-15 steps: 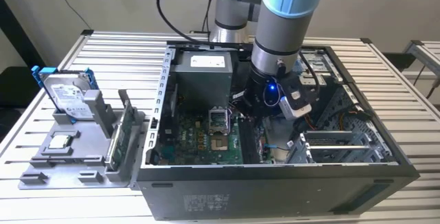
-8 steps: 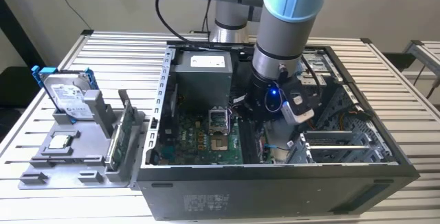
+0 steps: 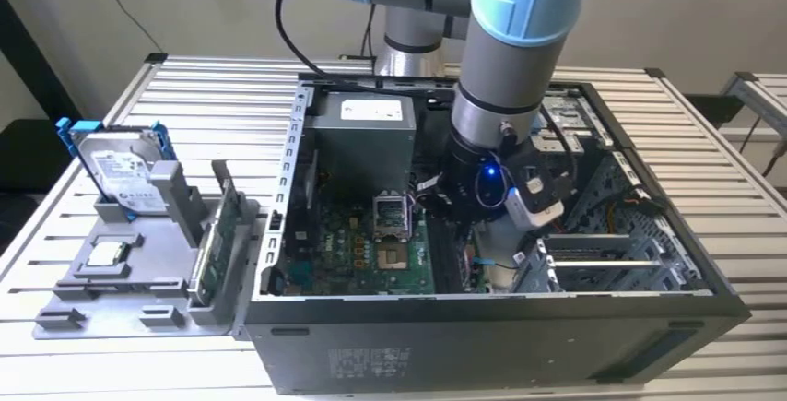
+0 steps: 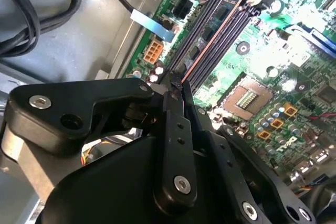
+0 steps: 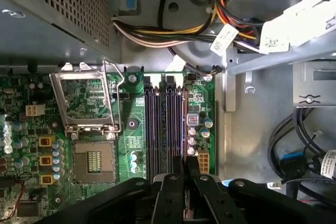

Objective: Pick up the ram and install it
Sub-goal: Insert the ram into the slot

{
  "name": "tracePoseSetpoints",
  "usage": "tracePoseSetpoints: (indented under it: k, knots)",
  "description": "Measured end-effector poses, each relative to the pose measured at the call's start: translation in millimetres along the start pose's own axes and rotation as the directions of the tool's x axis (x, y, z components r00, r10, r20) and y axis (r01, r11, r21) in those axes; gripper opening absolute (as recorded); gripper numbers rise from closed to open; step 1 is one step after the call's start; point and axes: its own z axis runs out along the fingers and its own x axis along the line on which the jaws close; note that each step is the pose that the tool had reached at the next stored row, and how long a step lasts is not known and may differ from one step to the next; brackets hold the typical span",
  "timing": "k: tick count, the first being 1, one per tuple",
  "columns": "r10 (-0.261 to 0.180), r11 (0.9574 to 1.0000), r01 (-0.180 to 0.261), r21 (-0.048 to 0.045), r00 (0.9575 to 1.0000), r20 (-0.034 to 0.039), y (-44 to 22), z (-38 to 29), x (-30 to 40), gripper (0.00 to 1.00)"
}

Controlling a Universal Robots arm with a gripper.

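**Ram at the slots**

At the exterior view's left a drive (image 3: 123,175) stands on the desk (image 3: 221,97); rightward, the arm (image 3: 499,97) reaches into the case (image 3: 492,350). The second wrist view shows the claw (image 4: 176,83) clenched on the ram (image 4: 210,39), edge-on along the slots (image 4: 197,32).

desk (image 3: 209,97): pale slatted metal, carries everything
PC case (image 3: 492,346): dark tower on its side, open side up
motherboard (image 5: 131,129): green, lying flat inside the case
CPU socket (image 5: 94,160): bare, with its metal frame (image 5: 86,98) flipped open right beside it
cables (image 5: 168,27): yellow, orange and black bundle near the board's edge
hard drive (image 3: 123,175): silver, in a blue bracket (image 3: 74,129), upright in the grey holder (image 3: 111,300) at the exterior view's left
green circuit board (image 3: 209,258): standing on edge in the same holder, just beside the case
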Motion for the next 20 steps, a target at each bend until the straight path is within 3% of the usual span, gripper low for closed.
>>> tracePoseSetpoints:
  k: [6,20]
  knots:
    - [-0.013,0.9999,0.013,0.0004,0.9999,-0.0003,0.0,4.2,0.6,0.14]
    - [-0.014,0.9999,0.014,0.0081,0.9999,-0.0001,0.7,7.3,1.0,0.14]
